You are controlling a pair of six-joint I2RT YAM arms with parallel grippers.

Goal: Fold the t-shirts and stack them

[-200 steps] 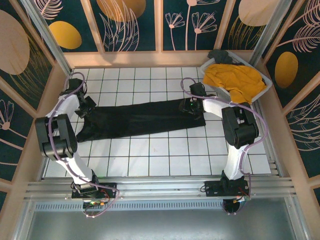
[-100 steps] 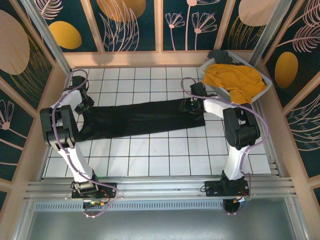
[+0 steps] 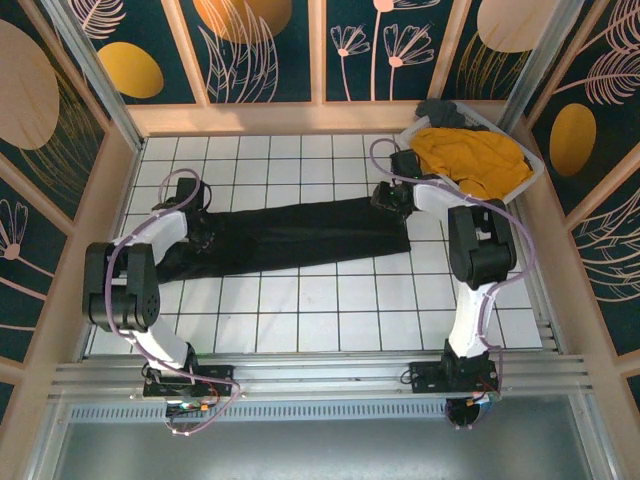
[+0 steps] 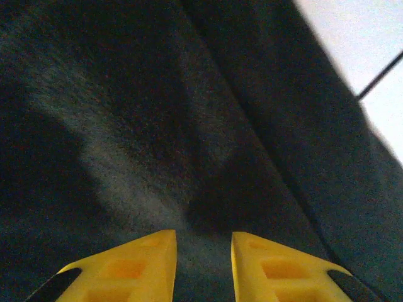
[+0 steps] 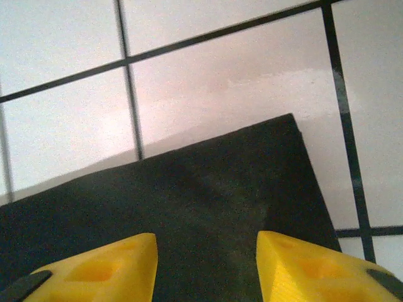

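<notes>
A black t-shirt lies on the white tiled table as a long narrow strip running left to right. My left gripper hovers over its left part. In the left wrist view, the yellow fingers of that gripper stand a little apart, with dark cloth below them. My right gripper is at the far right corner of the strip. In the right wrist view it is open above that corner. The mustard-yellow t-shirt is bunched in the basket.
The white lattice basket sits at the far right corner, with a dark item at its back. Wooden walls enclose the table on three sides. Bare tiles lie between the shirt and the near metal rail.
My left gripper has let go and moved right from the strip's left end to over the cloth. My right gripper has shifted a little toward the far edge of the shirt.
</notes>
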